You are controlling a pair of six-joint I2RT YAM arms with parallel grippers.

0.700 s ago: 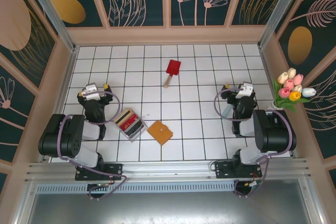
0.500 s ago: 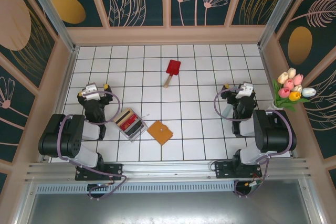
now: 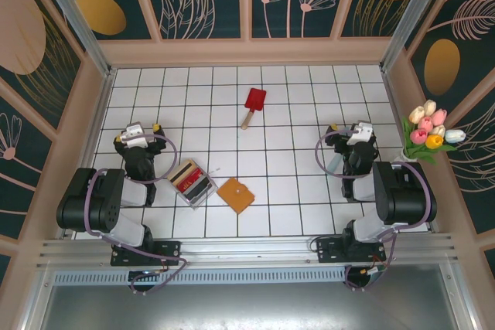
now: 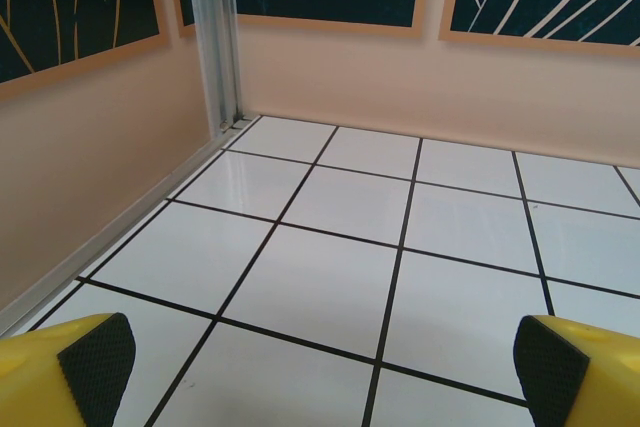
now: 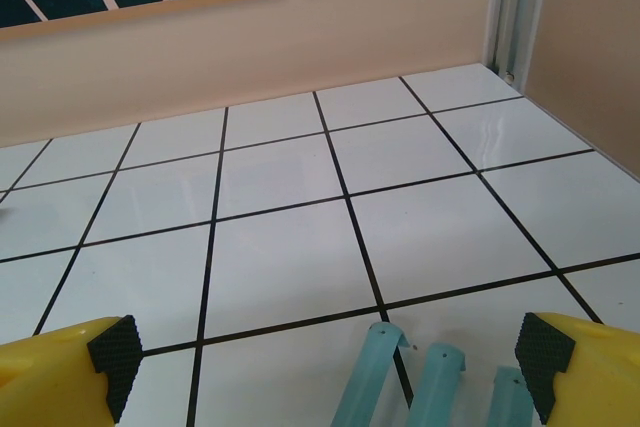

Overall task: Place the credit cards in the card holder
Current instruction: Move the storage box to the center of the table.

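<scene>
Overhead view of a white tiled desk [image 3: 278, 183] walled by peach panels with dark floral prints. Two black robot arms sat folded at the near edge, the left arm [image 3: 93, 202] by the left wall and the right arm [image 3: 398, 195] by the right wall.

The credit cards [image 3: 192, 180] lay in a tight cluster of tan, red and black near the front of the desk, just right of the left arm and turned at an angle to the tile lines. The card holder [image 3: 236, 195], a small orange-tan square turned like a diamond, lay flat just beside the cards on their right. Neither arm touched them.

A red paddle [image 3: 254, 101] with a wooden handle rested well apart, toward the far middle of the desk. A bunch of tulips [image 3: 431, 130] stood at the right wall, near the right arm.

From the left wrist, the left fingers [image 4: 95, 362], yellow with black pads, stood wide apart at the bottom corners above bare tiles, holding nothing. From the right wrist, the right fingers [image 5: 115, 345] were likewise spread wide and empty, with three pale teal stalks [image 5: 365, 387] showing between them at the bottom edge.
</scene>
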